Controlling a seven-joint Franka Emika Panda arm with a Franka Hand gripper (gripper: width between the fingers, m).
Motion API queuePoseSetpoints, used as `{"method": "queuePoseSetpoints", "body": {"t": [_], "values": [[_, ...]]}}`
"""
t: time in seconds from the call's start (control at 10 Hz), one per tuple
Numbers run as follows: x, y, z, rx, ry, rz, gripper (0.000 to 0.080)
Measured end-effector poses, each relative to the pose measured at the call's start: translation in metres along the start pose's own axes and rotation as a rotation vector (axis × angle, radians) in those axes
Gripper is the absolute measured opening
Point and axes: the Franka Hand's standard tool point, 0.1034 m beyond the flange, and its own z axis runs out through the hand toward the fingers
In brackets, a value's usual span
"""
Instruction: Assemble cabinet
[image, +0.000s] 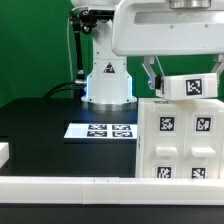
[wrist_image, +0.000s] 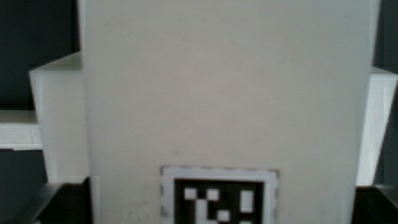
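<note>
Located the cabinet (image: 185, 140) at the lower right of the exterior view, standing upright on the black table (image: 40, 125), tags facing the camera. Found the gripper (image: 183, 86) at the upper right, directly above it, with a small white tagged piece (image: 190, 87) lying between the fingers (image: 152, 76) and resting at, or just over, the cabinet's top. It is clamped on it, not merely straddling it. Confirmed in the wrist view only a white tagged face (wrist_image: 214, 100) filling the middle. Judged to be fitting this piece onto the top. Advise squaring the slightly tilted piece to the cabinet's edges before pressing, keeping descent slow, and avoiding side load likely to shift the cabinet. Noted the marker board (image: 100, 130) at centre, well apart.
</note>
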Motion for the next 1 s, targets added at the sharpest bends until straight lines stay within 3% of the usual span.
{"method": "queuePoseSetpoints", "body": {"t": [0.1, 1.0], "values": [[0.0000, 0.0001, 0.0002, 0.000, 0.000, 0.000, 0.0551], [0.0000, 0.0004, 0.0002, 0.000, 0.000, 0.039, 0.0554]]}}
